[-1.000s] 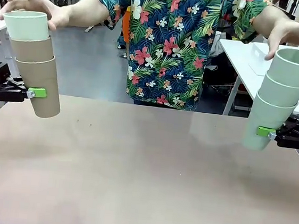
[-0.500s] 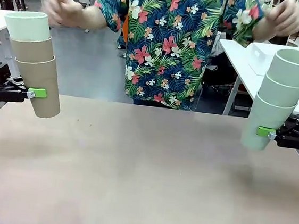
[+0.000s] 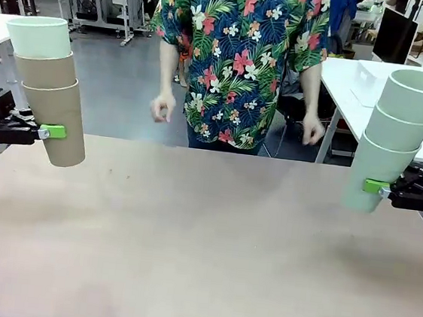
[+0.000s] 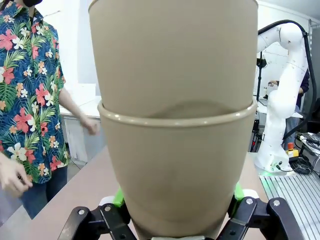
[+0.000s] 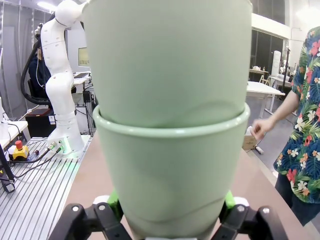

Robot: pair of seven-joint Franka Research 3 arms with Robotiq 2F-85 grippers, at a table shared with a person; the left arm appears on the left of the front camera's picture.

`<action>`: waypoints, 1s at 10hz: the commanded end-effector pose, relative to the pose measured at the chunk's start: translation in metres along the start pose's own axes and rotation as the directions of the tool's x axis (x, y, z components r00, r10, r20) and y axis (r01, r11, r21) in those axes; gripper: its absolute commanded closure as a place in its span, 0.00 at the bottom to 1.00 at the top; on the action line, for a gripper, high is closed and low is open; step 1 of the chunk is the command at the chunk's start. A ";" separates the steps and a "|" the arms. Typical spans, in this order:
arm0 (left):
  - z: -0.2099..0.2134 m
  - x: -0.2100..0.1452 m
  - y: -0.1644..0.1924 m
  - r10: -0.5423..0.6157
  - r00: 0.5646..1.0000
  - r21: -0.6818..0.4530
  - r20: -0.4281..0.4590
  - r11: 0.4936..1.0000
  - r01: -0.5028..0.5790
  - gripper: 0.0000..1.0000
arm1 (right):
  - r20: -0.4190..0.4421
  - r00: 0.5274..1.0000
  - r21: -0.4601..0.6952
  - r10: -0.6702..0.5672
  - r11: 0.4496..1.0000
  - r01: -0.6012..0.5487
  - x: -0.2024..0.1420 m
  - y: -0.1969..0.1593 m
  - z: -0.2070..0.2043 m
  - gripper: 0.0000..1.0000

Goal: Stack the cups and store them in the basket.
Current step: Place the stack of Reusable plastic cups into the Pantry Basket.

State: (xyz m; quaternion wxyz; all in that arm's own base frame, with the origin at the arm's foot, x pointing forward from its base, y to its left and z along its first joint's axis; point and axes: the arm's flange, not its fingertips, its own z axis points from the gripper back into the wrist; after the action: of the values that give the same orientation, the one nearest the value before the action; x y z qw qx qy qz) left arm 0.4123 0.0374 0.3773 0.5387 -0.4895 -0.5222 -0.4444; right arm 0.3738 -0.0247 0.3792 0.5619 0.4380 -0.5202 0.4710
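At the left edge of the table, my left gripper (image 3: 50, 132) is shut on a stack of three cups (image 3: 48, 88): two tan-brown ones below, a mint green one on top. The left wrist view shows the tan stack (image 4: 175, 125) upright between the green pads (image 4: 118, 197). At the right edge, my right gripper (image 3: 376, 188) is shut on a stack of three mint green cups (image 3: 391, 139), seen close in the right wrist view (image 5: 170, 125). Both stacks hang well above the tabletop. The basket is out of view.
A person in a flowered shirt (image 3: 233, 62) stands at the far side, hands (image 3: 160, 109) down by the hips. The brown tabletop (image 3: 203, 241) spreads between my two arms. White tables (image 3: 355, 90) stand behind on the right.
The person's hands let go of the top cups, drew back and dropped to their sides. Both stacks and both grippers have stayed where they were.
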 end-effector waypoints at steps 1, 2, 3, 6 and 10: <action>-0.001 0.005 -0.001 -0.011 1.000 -0.004 0.003 1.000 0.011 0.15 | 0.000 1.000 -0.002 0.012 1.000 -0.012 0.003 0.000 0.000 0.15; -0.001 0.005 -0.001 -0.011 1.000 -0.004 0.003 1.000 0.011 0.15 | 0.000 1.000 -0.002 0.012 1.000 -0.012 0.003 0.000 0.000 0.15; -0.001 0.005 -0.001 -0.011 1.000 -0.004 0.003 1.000 0.011 0.15 | 0.000 1.000 -0.002 0.012 1.000 -0.012 0.003 0.000 0.000 0.15; -0.001 0.005 -0.001 -0.011 1.000 -0.004 0.003 1.000 0.011 0.15 | 0.000 1.000 -0.002 0.012 1.000 -0.012 0.003 0.000 0.000 0.15; -0.001 0.005 -0.001 -0.011 1.000 -0.004 0.003 1.000 0.011 0.15 | 0.000 1.000 -0.002 0.012 1.000 -0.012 0.003 0.000 0.000 0.15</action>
State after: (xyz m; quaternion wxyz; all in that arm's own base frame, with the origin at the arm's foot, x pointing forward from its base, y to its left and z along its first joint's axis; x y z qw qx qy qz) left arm 0.4123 0.0374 0.3773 0.5387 -0.4895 -0.5222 -0.4444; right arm 0.3738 -0.0247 0.3792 0.5619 0.4380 -0.5202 0.4710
